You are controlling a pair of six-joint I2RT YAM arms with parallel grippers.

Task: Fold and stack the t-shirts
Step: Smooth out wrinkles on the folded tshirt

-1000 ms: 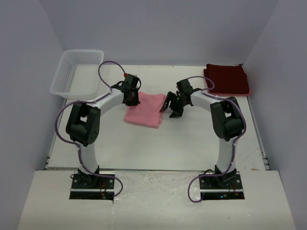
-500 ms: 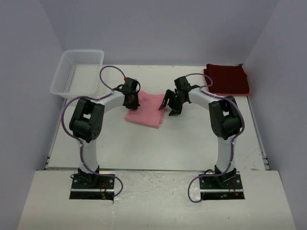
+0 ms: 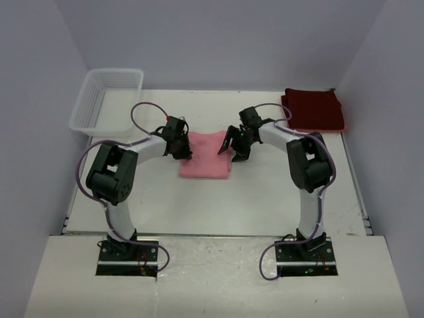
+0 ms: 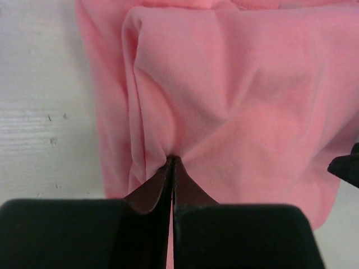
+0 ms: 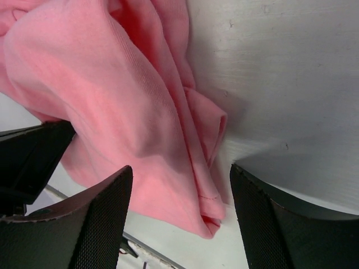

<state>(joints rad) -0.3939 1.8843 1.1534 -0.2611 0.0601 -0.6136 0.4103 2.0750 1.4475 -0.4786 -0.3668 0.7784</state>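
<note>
Left gripper [image 4: 171, 162] pressed together, pinching left edge of folded light pink cloth t-shirt [image 3: 207, 160], frame centre, likely anchoring it. Right gripper [image 5: 180, 182] spread, straddling opposite edge, poised to grab. Folded dark maroon cloth t-shirt [image 3: 315, 109] upper right: probable stack base.

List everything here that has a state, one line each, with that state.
pink t-shirt: folded, puckered where it is pinched, not stacked.
maroon t-shirt: folded flat, far right corner, untouched.
left pincer: shut on a fold of the pink t-shirt.
right pincer: open, jaws astride the pink t-shirt's edge.
basket: upright, far left, apart from both shirts.
</note>
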